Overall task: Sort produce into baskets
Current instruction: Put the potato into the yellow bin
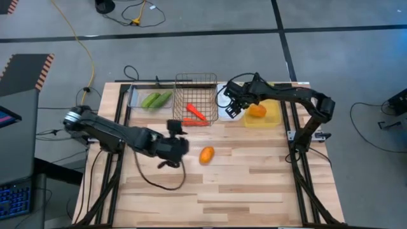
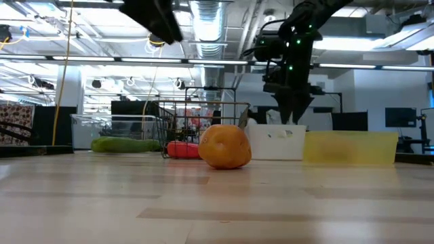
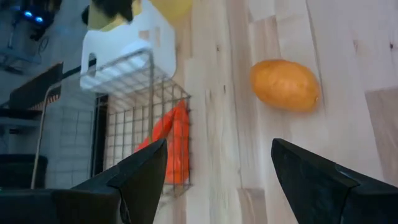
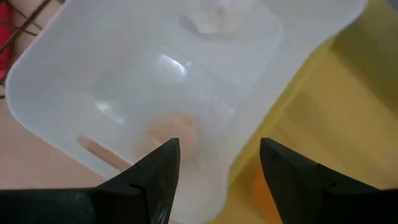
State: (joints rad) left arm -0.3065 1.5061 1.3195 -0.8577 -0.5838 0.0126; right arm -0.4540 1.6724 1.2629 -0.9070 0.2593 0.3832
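Sorting is well along: two cucumbers (image 1: 156, 99) lie in the clear tray (image 1: 135, 97), two carrots (image 1: 194, 116) lie in the wire basket (image 1: 194, 95), and one orange (image 1: 256, 111) sits in the yellow bin (image 1: 270, 118). A second orange (image 1: 206, 155) rests loose on the counter (image 1: 241, 184), in front of the baskets.

The left hand (image 1: 176, 144) hovers just beside this loose orange, on the wire-basket side. Its fingers (image 3: 320, 180) are spread wide and hold nothing.

The right hand (image 1: 233, 102) hangs over the white bin (image 4: 155, 81), at the edge next to the yellow bin. Its fingers (image 4: 149, 177) are also apart and empty. A pale item lies at the far end of the white bin; it is probably garlic, but this cannot be confirmed.

Hazards:
- The orange is round and will likely roll if one finger touches it first. Centre the fingers over it before closing.
- The path to the yellow bin passes the tall wire basket and the right arm. A low carry could strike the basket rim; a direct one could meet the right hand.
- An early release may drop the orange into the white bin.
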